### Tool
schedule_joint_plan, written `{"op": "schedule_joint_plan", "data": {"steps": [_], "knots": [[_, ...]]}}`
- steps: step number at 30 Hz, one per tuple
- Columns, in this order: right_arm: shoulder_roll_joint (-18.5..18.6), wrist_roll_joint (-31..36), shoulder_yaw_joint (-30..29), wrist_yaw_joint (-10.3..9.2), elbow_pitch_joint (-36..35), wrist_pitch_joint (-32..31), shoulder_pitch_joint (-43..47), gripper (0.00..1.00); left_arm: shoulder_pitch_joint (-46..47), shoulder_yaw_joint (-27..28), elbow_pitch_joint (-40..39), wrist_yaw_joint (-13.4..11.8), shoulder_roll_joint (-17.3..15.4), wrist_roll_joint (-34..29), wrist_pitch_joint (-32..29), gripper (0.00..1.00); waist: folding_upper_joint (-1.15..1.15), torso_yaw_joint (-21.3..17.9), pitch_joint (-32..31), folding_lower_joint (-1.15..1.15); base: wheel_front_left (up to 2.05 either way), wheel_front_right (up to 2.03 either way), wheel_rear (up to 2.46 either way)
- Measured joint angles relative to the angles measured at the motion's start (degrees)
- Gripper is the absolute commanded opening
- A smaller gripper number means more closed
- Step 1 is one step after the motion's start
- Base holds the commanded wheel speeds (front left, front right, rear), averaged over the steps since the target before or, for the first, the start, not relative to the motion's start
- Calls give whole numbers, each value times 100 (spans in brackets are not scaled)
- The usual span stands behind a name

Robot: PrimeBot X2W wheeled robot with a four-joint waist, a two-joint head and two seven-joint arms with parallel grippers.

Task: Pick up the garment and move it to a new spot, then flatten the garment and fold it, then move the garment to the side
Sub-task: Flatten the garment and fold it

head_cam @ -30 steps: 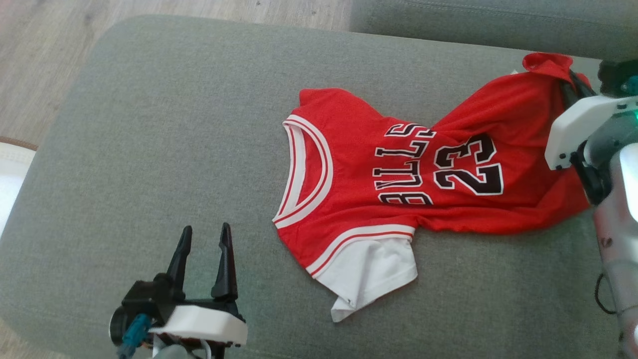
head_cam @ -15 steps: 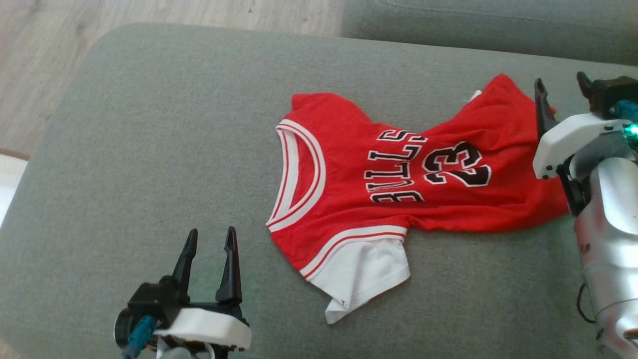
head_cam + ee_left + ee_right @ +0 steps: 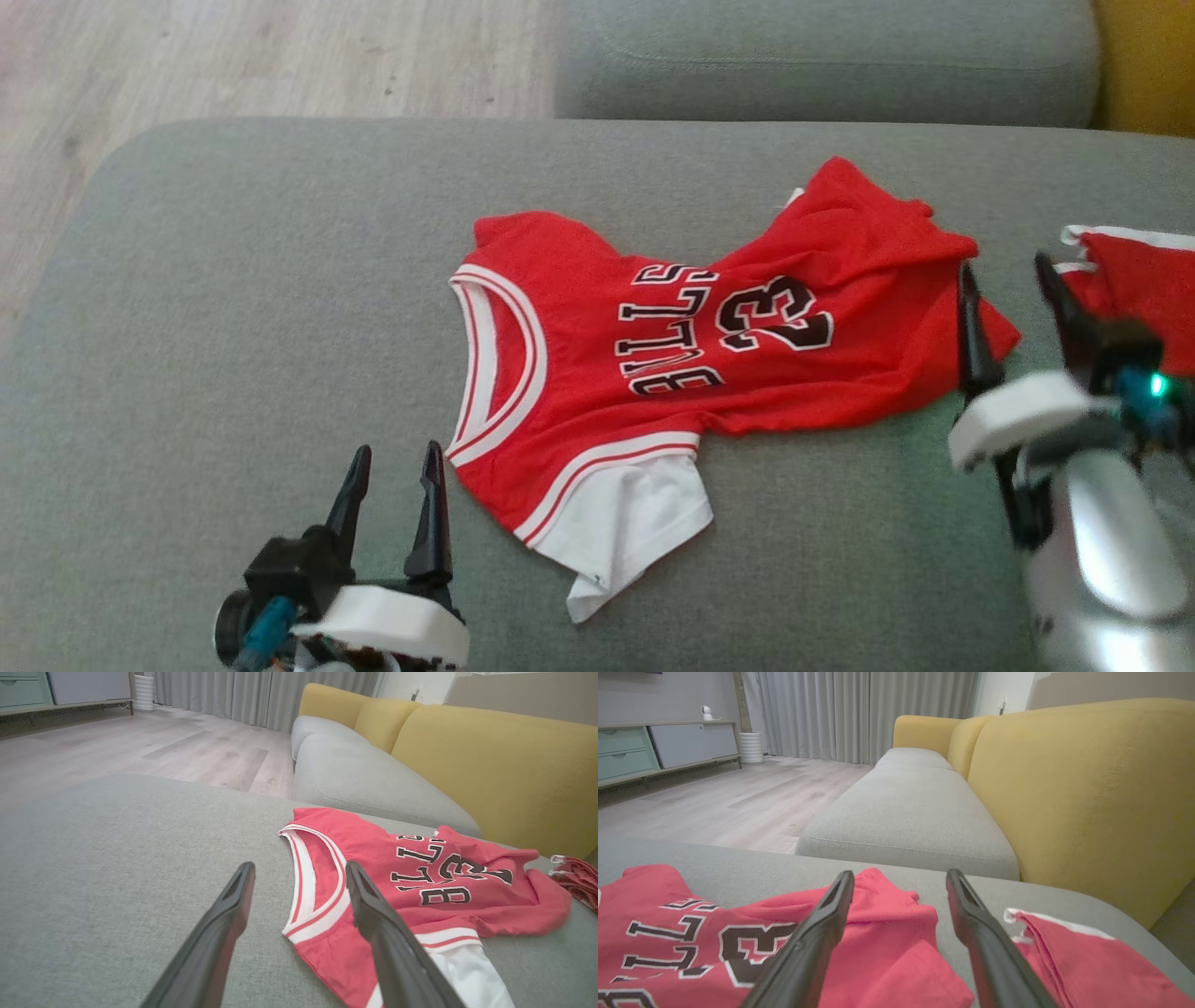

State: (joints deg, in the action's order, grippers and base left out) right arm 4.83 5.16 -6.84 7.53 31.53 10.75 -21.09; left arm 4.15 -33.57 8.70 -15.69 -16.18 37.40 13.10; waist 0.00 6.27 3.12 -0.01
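I'm seeing the garment point(image 3: 653, 373) lying rumpled on the grey sofa seat point(image 3: 233, 327), gripped by neither arm. The right jaws are standing apart at its hem end, between it and a second red garment point(image 3: 1134, 280). The left jaws are hovering apart just beside the collar, pointing forward.

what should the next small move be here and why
Probably lower the right end effector onto the bunched hem of the jersey and pinch it to pull it flat. That end lies rumpled on the cushion, right beside the open, empty end effector.
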Motion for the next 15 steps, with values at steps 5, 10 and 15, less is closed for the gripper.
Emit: {"op": "schedule_joint_plan", "data": {"steps": [5, 10, 15], "knots": [[-142, -41, 66, 0, -1145, -187, 976, 100, -3, -178, 314, 32, 19, 91, -253, 100, 0, -186, -25, 0, 0, 0, 0], [-194, -305, 201, 0, -1827, -367, 1427, 100, 39, -248, 684, 154, 52, 97, -441, 100, 0, -290, 49, 0, 0, 0, 0], [-211, -565, 405, 0, -2447, -565, 1729, 100, 289, -358, 1245, 305, 166, 219, -677, 100, 0, -436, 192, 0, 0, 0, 0]]}}
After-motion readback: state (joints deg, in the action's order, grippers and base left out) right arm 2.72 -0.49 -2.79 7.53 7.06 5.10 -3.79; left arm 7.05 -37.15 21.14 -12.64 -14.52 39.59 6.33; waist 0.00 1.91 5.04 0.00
